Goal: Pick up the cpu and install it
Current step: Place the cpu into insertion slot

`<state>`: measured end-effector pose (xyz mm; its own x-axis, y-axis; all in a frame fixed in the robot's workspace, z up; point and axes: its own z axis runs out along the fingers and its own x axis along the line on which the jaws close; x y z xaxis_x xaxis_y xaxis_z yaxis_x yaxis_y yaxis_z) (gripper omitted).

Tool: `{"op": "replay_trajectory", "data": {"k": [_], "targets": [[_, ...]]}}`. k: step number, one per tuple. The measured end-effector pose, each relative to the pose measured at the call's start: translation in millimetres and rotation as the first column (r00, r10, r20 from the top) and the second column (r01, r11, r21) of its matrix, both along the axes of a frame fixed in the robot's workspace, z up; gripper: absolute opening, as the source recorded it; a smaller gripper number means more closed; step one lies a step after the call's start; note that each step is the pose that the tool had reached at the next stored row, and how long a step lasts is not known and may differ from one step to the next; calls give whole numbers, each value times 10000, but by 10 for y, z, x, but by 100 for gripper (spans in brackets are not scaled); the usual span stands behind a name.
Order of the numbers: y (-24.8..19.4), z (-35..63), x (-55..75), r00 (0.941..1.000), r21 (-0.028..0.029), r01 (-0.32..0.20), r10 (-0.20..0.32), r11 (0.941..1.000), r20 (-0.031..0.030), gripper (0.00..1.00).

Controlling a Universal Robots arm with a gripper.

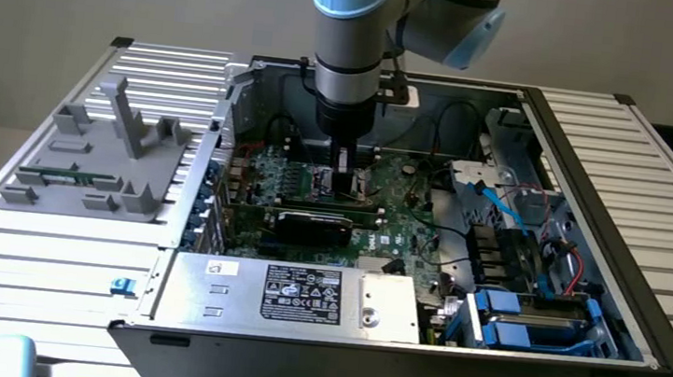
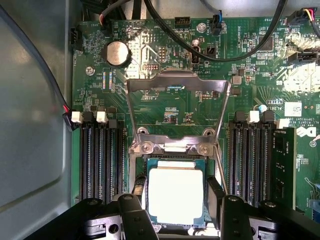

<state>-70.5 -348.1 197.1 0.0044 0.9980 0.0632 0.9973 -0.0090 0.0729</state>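
The cpu (image 2: 176,196), a small square chip with a pale metal top and a greenish rim, lies flat between my gripper's (image 2: 176,200) two dark fingers (image 2: 139,192). Each finger presses one side of the chip, so the gripper is shut on it. The chip sits over the motherboard's socket (image 2: 172,150), whose metal load frame (image 2: 177,82) is swung open. In the exterior view the arm reaches straight down into the open computer case, with the gripper (image 1: 343,187) low over the green motherboard (image 1: 402,224).
Memory slots (image 2: 102,160) flank the socket on both sides. Black cables (image 2: 210,47) cross the board beyond the socket. A black card (image 1: 314,222) and a silver power supply (image 1: 288,296) lie nearer in the case. A grey fixture (image 1: 108,160) stands at the exterior view's left.
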Motion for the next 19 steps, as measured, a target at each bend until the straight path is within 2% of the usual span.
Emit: {"op": "replay_trajectory", "data": {"k": [19], "targets": [[6,-5,-16,10000,2,1,-1,10000,13,56]]}}
